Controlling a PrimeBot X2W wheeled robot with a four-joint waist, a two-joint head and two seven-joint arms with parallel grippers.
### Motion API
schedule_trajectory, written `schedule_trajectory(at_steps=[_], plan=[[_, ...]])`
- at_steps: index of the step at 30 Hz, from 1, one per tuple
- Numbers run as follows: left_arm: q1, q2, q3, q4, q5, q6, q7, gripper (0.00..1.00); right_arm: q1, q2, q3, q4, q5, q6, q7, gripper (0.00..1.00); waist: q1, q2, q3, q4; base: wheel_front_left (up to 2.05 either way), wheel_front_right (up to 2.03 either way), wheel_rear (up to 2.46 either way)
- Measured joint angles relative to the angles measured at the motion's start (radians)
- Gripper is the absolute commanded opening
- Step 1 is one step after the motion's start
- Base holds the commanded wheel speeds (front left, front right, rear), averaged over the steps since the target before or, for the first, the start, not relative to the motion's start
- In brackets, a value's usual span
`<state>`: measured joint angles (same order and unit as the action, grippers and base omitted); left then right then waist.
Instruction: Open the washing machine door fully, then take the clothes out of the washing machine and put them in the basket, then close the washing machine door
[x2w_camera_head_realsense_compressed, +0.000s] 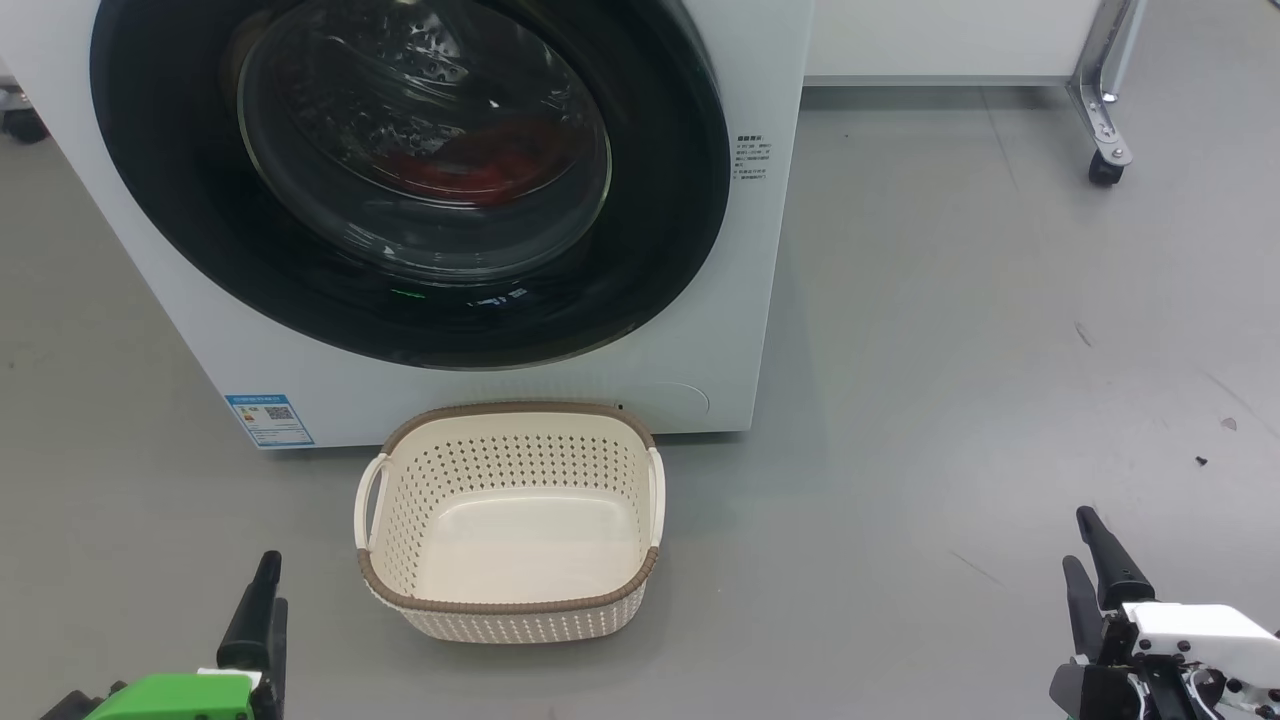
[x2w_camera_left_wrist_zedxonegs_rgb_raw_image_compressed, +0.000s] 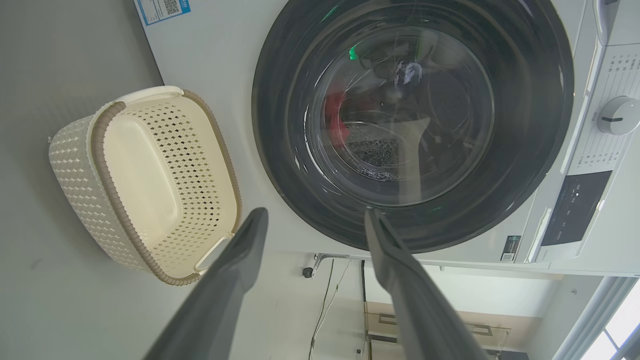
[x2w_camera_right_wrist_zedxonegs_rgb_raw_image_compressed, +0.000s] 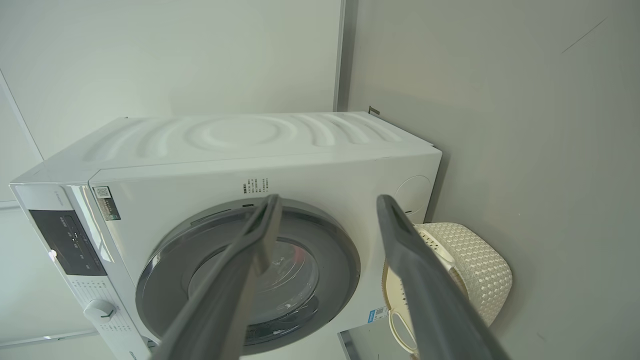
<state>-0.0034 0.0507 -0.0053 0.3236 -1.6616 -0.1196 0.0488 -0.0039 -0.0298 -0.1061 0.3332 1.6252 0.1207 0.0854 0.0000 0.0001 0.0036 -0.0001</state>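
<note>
The washing machine (x2w_camera_head_realsense_compressed: 765, 300) is a white box with its round black-rimmed washing machine door (x2w_camera_head_realsense_compressed: 655, 230) shut flat against the front. Behind the glass lie the red clothes (x2w_camera_head_realsense_compressed: 490, 160), low in the drum. The cream basket (x2w_camera_head_realsense_compressed: 510, 411) stands on the floor right in front of the machine, with nothing in it. My left gripper (x2w_camera_head_realsense_compressed: 268, 590) is low at the left and my right gripper (x2w_camera_head_realsense_compressed: 1080, 540) low at the right; both are open, hold nothing and stay well short of the door. The left wrist view looks past the left gripper (x2w_camera_left_wrist_zedxonegs_rgb_raw_image_compressed: 316, 215) at the door (x2w_camera_left_wrist_zedxonegs_rgb_raw_image_compressed: 280, 150), clothes (x2w_camera_left_wrist_zedxonegs_rgb_raw_image_compressed: 334, 112) and basket (x2w_camera_left_wrist_zedxonegs_rgb_raw_image_compressed: 100, 150). The right gripper (x2w_camera_right_wrist_zedxonegs_rgb_raw_image_compressed: 328, 200) faces the door (x2w_camera_right_wrist_zedxonegs_rgb_raw_image_compressed: 342, 260) and basket (x2w_camera_right_wrist_zedxonegs_rgb_raw_image_compressed: 485, 265).
A metal frame leg on a caster (x2w_camera_head_realsense_compressed: 1105, 165) stands at the back right. Grey floor stretches to the right of the machine and around the basket. The machine's control panel with a white knob (x2w_camera_left_wrist_zedxonegs_rgb_raw_image_compressed: 617, 116) lies above the door.
</note>
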Motion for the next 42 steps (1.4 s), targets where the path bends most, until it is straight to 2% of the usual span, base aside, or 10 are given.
schedule_trajectory(at_steps=[21,31,40,42], plan=[[-0.011,0.001,-0.017,-0.025,0.039,0.0,-0.052,1.0,-0.016,-0.004,0.015,-0.02,-0.05,0.0,-0.05,1.0,0.0001,0.0,0.003,0.0,0.0,0.0,0.0],[-0.029,0.036,-0.047,-0.046,0.168,0.0,-0.094,1.0,-0.035,-0.046,0.051,-0.029,-0.169,0.0,-0.098,1.0,0.0001,0.0,0.003,0.001,0.0,0.0,0.0],[-0.053,0.077,-0.096,-0.06,0.393,0.003,-0.125,1.0,-0.061,-0.112,0.115,-0.033,-0.392,0.0,-0.138,1.0,0.0001,0.0,0.0,0.003,0.0,0.0,0.0],[-0.055,0.082,-0.101,-0.067,0.427,0.011,-0.132,1.0,-0.072,-0.125,0.131,-0.036,-0.444,-0.01,-0.146,1.0,0.0001,0.0,0.0,0.003,0.0,0.0,0.0]])
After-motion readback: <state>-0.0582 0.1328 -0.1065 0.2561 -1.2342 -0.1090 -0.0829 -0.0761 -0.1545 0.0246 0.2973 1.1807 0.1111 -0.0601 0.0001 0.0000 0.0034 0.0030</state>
